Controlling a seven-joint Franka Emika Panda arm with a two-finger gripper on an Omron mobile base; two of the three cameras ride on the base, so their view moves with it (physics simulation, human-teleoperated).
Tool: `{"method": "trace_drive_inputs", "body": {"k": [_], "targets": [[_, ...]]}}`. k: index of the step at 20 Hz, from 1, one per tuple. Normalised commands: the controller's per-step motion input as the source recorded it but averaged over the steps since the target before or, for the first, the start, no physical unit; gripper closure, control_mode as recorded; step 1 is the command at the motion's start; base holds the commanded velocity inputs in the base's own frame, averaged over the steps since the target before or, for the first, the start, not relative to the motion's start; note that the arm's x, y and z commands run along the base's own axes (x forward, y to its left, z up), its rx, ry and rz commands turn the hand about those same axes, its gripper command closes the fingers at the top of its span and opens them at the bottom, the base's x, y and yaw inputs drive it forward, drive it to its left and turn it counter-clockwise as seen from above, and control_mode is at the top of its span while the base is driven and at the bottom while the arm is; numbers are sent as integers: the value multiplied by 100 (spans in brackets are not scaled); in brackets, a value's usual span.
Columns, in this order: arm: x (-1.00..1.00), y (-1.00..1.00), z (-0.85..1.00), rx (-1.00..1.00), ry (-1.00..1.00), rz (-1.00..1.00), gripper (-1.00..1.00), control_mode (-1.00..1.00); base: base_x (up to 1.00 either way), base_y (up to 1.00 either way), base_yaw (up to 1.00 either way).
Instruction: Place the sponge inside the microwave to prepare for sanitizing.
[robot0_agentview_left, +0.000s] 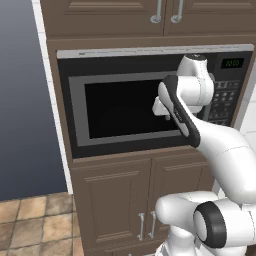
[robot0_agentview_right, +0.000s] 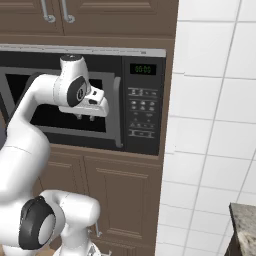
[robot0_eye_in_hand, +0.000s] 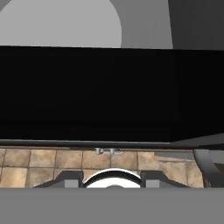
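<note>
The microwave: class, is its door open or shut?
Shut, by both base views: the microwave has its dark glass door lying flush in the frame, level with the button panel.

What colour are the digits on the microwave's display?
Green, on the microwave display; clearest in the right base view.

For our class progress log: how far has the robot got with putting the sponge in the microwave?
Done: nothing visible yet. The microwave door looks shut. In hand: the claw hangs in front of the door glass, near the handle. Left: open the door, fetch the sponge and place it inside.
</note>
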Motion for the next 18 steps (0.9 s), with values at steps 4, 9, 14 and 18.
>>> {"method": "trace_drive_inputs", "body": {"k": [4, 9, 14, 18], "targets": [[0, 0, 0, 0, 0, 0, -100, -100, 0, 0, 0], [0, 0, 0, 0, 0, 0, -100, -100, 0, 0, 0], [0, 0, 0, 0, 0, 0, -100, -100, 0, 0, 0], [0, 0, 0, 0, 0, 0, -100, -100, 0, 0, 0]]}}
